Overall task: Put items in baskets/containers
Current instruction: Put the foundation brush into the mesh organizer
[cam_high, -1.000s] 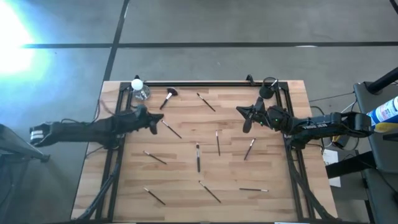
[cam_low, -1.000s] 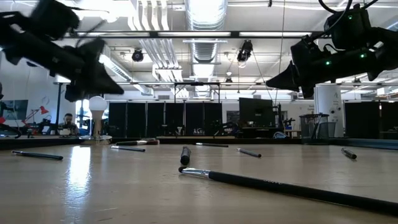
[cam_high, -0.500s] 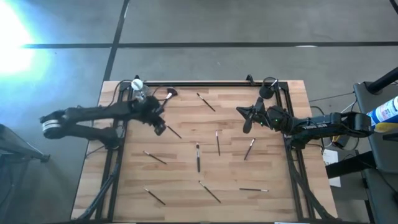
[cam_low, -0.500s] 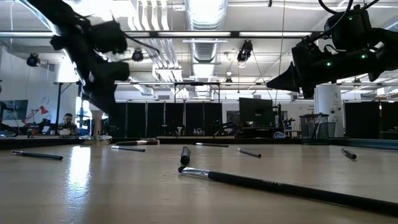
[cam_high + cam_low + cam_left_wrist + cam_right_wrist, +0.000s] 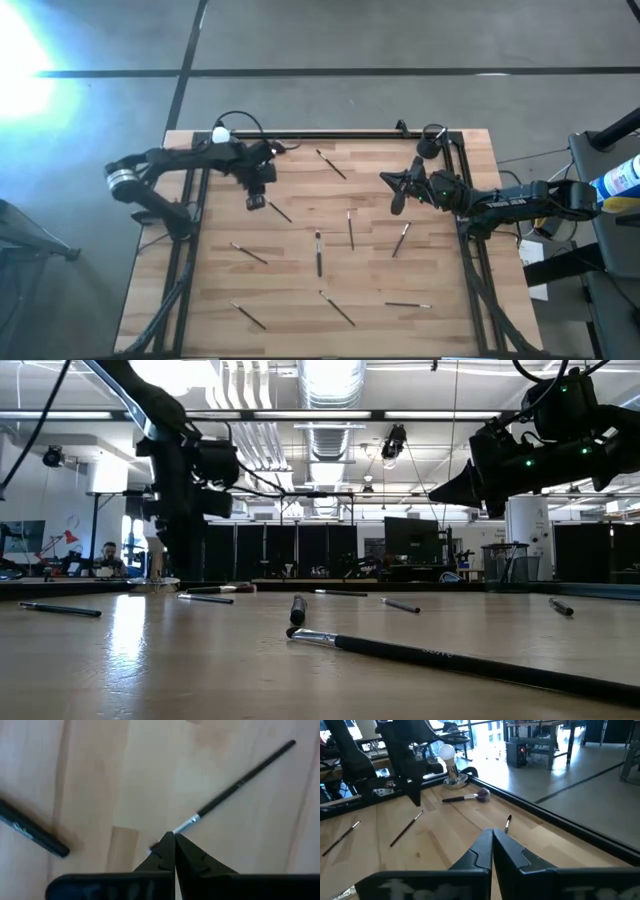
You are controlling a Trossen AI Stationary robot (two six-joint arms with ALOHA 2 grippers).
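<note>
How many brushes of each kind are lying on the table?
Thin dark brushes: 9
Fluffy brush: 1
Total: 10 brushes, counted from the high view

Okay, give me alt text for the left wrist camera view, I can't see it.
Looking down on a pale wooden table, the left gripper points its shut fingers at the silver-ferruled end of a thin dark brush lying diagonally. A second dark brush lies apart from it, partly out of frame.
</note>
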